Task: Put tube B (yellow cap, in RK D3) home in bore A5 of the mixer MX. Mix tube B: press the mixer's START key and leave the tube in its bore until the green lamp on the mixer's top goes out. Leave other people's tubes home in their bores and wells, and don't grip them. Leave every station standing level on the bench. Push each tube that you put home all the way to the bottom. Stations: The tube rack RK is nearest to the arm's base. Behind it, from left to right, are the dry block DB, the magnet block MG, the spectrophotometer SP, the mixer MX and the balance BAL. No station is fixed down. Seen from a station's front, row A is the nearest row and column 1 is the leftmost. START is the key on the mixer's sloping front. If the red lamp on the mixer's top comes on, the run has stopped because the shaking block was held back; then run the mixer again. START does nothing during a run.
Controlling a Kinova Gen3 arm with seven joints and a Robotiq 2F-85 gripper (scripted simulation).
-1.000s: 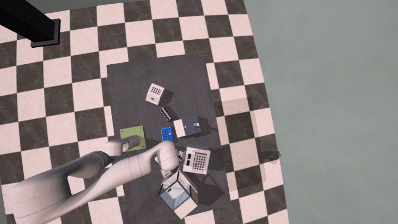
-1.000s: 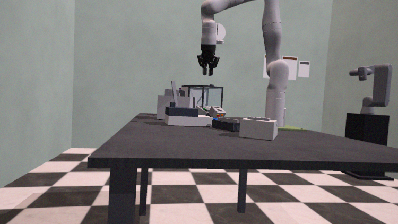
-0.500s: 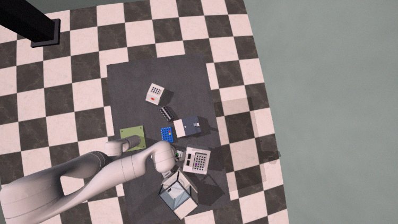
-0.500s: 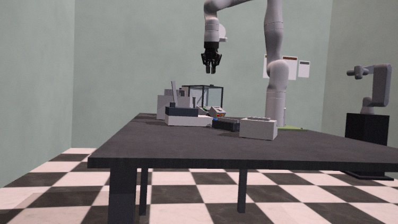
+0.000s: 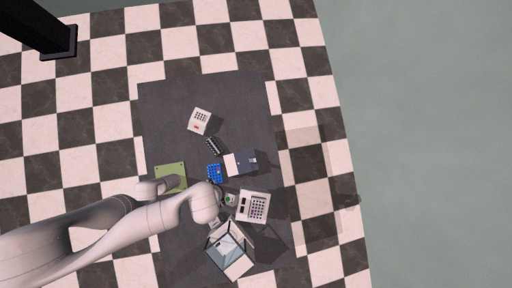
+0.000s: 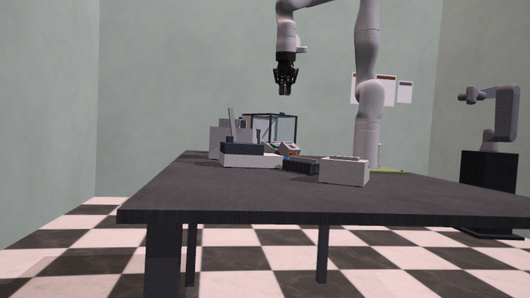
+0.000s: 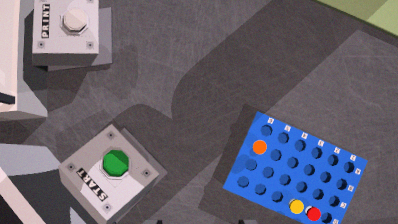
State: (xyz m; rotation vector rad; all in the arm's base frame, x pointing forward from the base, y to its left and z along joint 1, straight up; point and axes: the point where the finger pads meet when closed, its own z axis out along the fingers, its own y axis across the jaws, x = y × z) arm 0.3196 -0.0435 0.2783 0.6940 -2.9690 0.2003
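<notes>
Gripper [image 6: 284,90]: the black two-finger gripper is shown high above the bench, its fingers drawn partway together with nothing between them. Directly below, in the wrist view, a grey box carrying a green octagonal START key [image 7: 116,163] is seen. Beside it stands a blue rectangular tube rack [image 7: 295,170] with rows of round wells.

Tube B is identified by its yellow round cap [image 7: 297,206], seated in the rack near the lower edge of the wrist view. A red-capped tube [image 7: 313,214] is seen just beside it, the two caps almost touching. An orange-capped tube [image 7: 259,147] stands well apart at the rack's far side.

Risk: with the fingers this narrow, the yellow cap may be struck from above rather than straddled unless they are spread first. A descent slightly off line could catch the red neighbour, and a sideways pull could tilt the unfixed rack.
</notes>
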